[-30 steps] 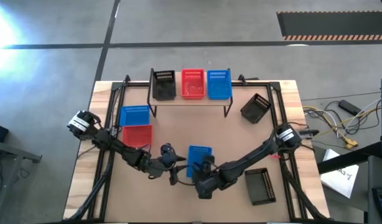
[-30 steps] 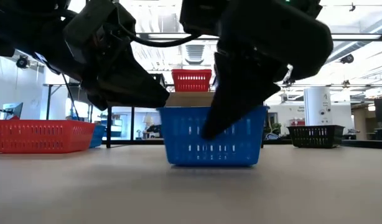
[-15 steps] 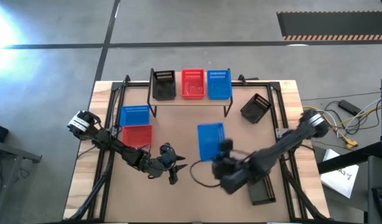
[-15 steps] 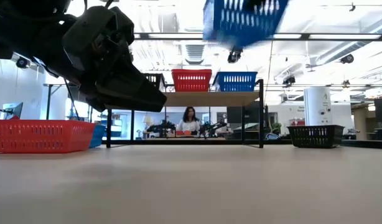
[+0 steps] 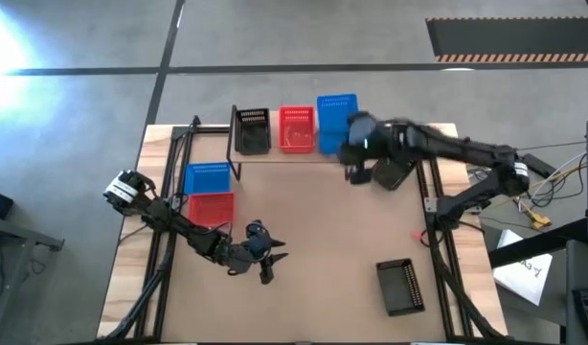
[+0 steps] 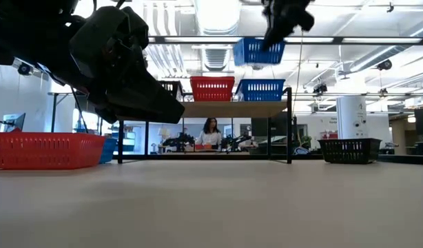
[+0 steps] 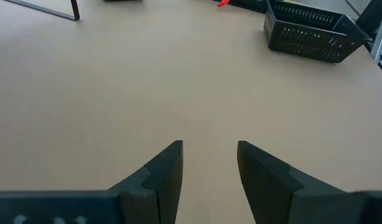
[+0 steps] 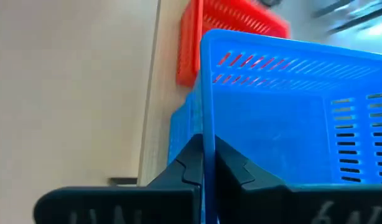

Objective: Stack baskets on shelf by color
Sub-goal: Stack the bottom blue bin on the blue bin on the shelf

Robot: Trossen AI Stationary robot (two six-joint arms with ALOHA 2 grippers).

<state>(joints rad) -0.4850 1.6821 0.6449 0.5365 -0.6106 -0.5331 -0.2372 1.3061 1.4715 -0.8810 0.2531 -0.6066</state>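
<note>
My right gripper [image 5: 356, 146] is shut on a blue basket [image 5: 337, 113], which hangs in the air over the right end of the light-wood shelf [image 5: 292, 155]. In the low view the held basket [image 6: 258, 52] floats above another blue basket [image 6: 261, 89] that stands on the shelf. A red basket [image 5: 296, 128] and a black basket [image 5: 252, 130] stand on the shelf to the left of it. My left gripper [image 5: 266, 261] waits open, low over the table's near middle. My right gripper pinches one side wall [image 8: 208, 124] of the blue basket at its rim, one finger [image 8: 185, 168] outside and one inside. It comes at the basket from the near right side. The basket is lifted clear and about level, over the blue basket [image 8: 178, 134] on the shelf.
A blue basket [image 5: 207, 177] and a red basket [image 5: 210, 208] sit on the table's left. One black basket [image 5: 395, 171] lies right of the shelf, partly under my right arm. Another black basket [image 5: 401, 286] stands upright near the right near corner. A person shows far behind [image 6: 210, 131].
My right arm has lifted the blue basket off the table's near middle and swung it up and toward the far edge, until it hangs over the shelf's right end. The left arm has kept still.
</note>
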